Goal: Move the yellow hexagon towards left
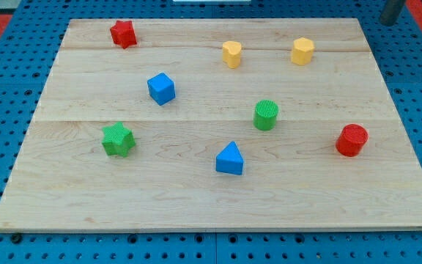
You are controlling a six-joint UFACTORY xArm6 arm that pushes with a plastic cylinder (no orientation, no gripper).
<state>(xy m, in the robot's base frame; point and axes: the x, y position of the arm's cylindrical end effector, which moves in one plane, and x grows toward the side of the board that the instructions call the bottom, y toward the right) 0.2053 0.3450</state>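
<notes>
The yellow hexagon (pixel 302 51) stands near the top of the wooden board (pixel 196 205), right of centre. A yellow heart-shaped block (pixel 231 54) stands to its left at about the same height. My tip (pixel 391 23) shows at the view's top right corner, off the board's top right corner. It is well to the right of and above the yellow hexagon and touches no block.
A red star (pixel 123 34) sits at the top left. A blue cube (pixel 161 89) and a green star (pixel 117 139) are on the left. A green cylinder (pixel 266 115), a blue triangle (pixel 230 159) and a red cylinder (pixel 352 140) lie lower down.
</notes>
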